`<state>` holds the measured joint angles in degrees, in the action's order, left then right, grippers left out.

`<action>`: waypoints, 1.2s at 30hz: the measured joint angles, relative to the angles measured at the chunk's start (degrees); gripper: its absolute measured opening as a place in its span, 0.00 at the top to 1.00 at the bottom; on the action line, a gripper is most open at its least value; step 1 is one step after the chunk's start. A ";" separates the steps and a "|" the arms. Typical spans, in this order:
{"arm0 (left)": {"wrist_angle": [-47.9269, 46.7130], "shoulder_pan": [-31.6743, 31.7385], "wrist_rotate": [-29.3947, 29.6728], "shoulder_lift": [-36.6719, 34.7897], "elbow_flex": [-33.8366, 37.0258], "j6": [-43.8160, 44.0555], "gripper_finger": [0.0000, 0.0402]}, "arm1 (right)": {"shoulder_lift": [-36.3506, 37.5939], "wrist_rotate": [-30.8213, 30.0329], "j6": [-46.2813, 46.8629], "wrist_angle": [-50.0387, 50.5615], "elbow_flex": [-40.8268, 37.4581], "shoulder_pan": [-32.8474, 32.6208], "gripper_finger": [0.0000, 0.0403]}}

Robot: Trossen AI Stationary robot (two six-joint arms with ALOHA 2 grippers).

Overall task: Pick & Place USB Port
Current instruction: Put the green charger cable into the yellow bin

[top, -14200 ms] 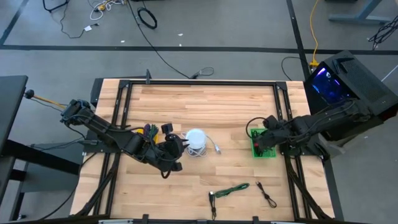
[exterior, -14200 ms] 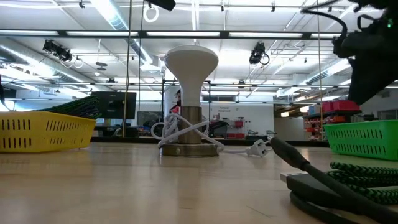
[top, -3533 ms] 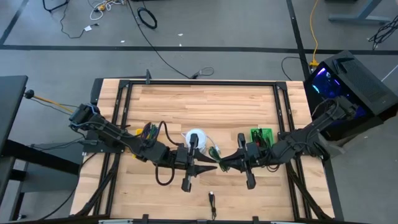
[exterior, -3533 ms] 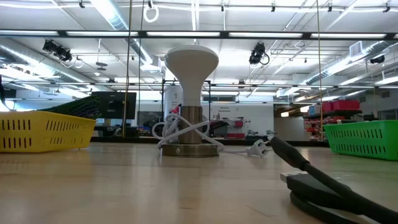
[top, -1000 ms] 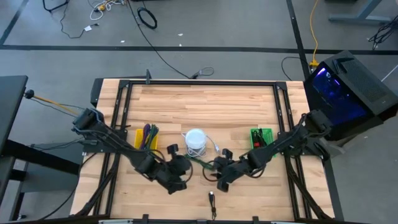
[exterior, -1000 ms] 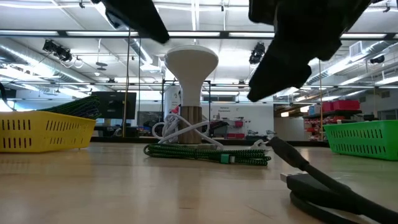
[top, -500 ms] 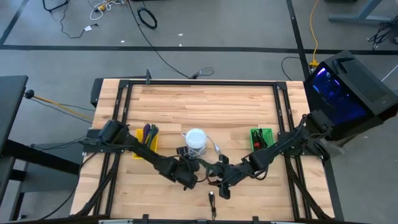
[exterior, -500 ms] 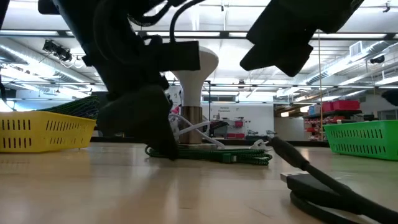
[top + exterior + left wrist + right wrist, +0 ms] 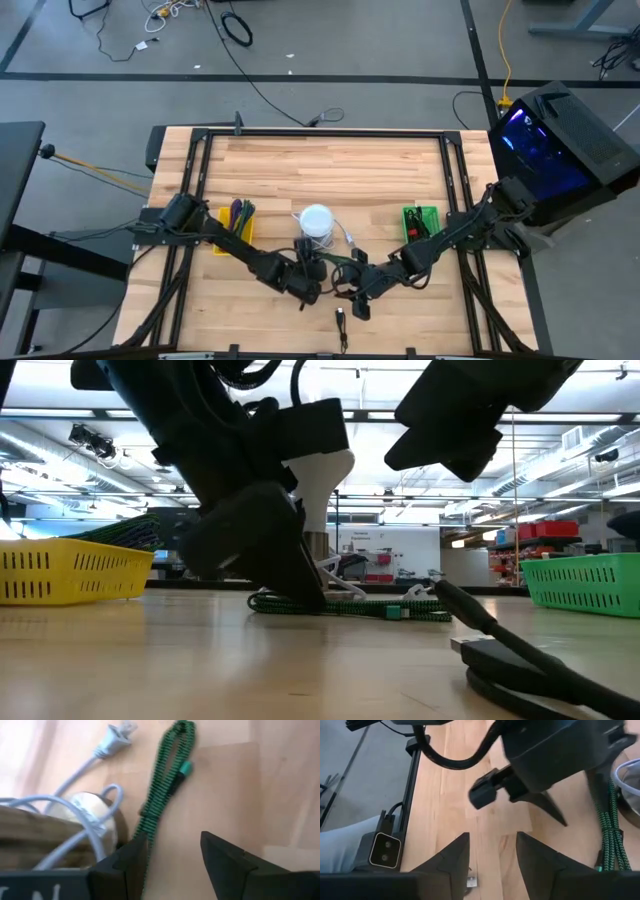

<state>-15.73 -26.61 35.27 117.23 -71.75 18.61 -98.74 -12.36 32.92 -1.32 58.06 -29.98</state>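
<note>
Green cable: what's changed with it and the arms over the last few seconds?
The green cable was carried from midair down onto the table beside the lamp. The left gripper has dropped low over it and opened; the right gripper hangs open nearby. Both baskets and the black cable have not moved.

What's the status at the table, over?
Left gripper open, low over the green braided USB cable lying loose on the wood. Right gripper open, empty, just beside. White lamp and its grey cord crowd the cable.
</note>
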 joint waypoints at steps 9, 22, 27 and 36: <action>1.93 2.06 0.69 0.57 0.00 -1.90 0.53 | 0.04 1.03 0.01 -0.06 0.00 -0.04 0.60; 2.66 5.86 -7.49 0.90 -0.07 -1.19 0.54 | 0.04 1.60 0.00 -0.49 0.00 -0.31 0.60; 2.17 6.58 -11.06 0.85 -0.17 0.94 0.63 | 0.04 1.59 -0.01 -0.59 0.00 -0.50 0.60; 4.08 4.35 -11.65 1.02 -0.04 -1.30 0.95 | 0.04 2.36 -0.43 -0.68 0.00 -0.50 0.60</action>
<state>-11.66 -22.26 23.62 118.25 -71.79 17.31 -98.70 -10.00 32.49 -2.00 58.06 -30.48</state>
